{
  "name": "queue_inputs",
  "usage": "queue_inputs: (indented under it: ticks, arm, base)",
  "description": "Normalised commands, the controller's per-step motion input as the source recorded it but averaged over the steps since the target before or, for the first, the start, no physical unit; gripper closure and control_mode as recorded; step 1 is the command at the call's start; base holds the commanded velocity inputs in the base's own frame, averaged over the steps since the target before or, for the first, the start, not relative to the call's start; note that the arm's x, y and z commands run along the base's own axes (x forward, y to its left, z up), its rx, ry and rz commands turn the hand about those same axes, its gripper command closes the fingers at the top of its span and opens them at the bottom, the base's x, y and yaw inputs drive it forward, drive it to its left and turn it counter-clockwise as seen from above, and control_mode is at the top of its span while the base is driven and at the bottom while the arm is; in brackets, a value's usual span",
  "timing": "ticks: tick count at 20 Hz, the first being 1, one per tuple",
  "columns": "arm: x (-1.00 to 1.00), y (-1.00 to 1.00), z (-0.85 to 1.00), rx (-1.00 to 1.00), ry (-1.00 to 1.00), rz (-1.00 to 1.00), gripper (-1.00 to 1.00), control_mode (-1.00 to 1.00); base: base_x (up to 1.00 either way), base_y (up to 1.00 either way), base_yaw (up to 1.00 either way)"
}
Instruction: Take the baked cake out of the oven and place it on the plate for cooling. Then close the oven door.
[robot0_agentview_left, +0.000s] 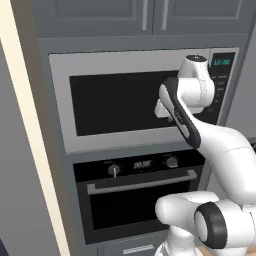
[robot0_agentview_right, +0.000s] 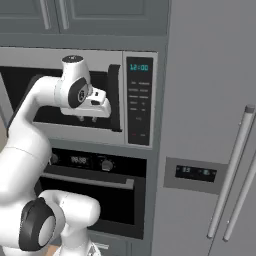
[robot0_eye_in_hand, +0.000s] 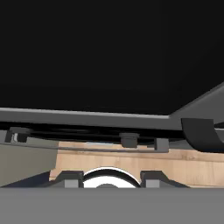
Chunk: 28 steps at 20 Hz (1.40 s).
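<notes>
Grey cabinet wall | oven (robot0_agentview_left: 135, 195) low, oven door (robot0_agentview_left: 142, 202) seen shut | gripper (robot0_agentview_right: 88, 119) raised before microwave (robot0_agentview_left: 120, 102), jaws partly apart, nothing held | risk: microwave mistaken for oven.

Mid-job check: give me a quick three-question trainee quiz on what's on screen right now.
1. True or false: the wide black glass-fronted oven door with the long silver bar handle is shut.
2. Multiple choice: the end effector hangs in front of A) the silver-framed microwave, B) the tall grey fridge, C) the upper cabinets.
3. Fill in: the black built-in wall oven carries ___ round knobs beside its small display.

Key: 1 true; 2 A; 3 two.
</notes>
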Motion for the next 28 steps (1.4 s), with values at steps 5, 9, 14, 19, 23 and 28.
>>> queue_inputs:
  ticks: [5, 9, 14, 19, 23, 28]
  arm:
    - [0.00, 0.00, 0.00, 0.00, 0.00, 0.00, -1.00, 1.00]
    - [0.00, 0.00, 0.00, 0.00, 0.00, 0.00, -1.00, 1.00]
    - [0.00, 0.00, 0.00, 0.00, 0.00, 0.00, -1.00, 1.00]
    - [0.00, 0.00, 0.00, 0.00, 0.00, 0.00, -1.00, 1.00]
    - [0.00, 0.00, 0.00, 0.00, 0.00, 0.00, -1.00, 1.00]
    - [0.00, 0.00, 0.00, 0.00, 0.00, 0.00, -1.00, 1.00]
  base:
    - [-0.06, 0.00, 0.00]
    - [-0.95, 0.04, 0.02]
    - [-0.21, -0.18, 0.10]
    - [0.15, -0.91, 0.41]
    - [0.00, -0.84, 0.60]
    - [0.00, -0.69, 0.66]
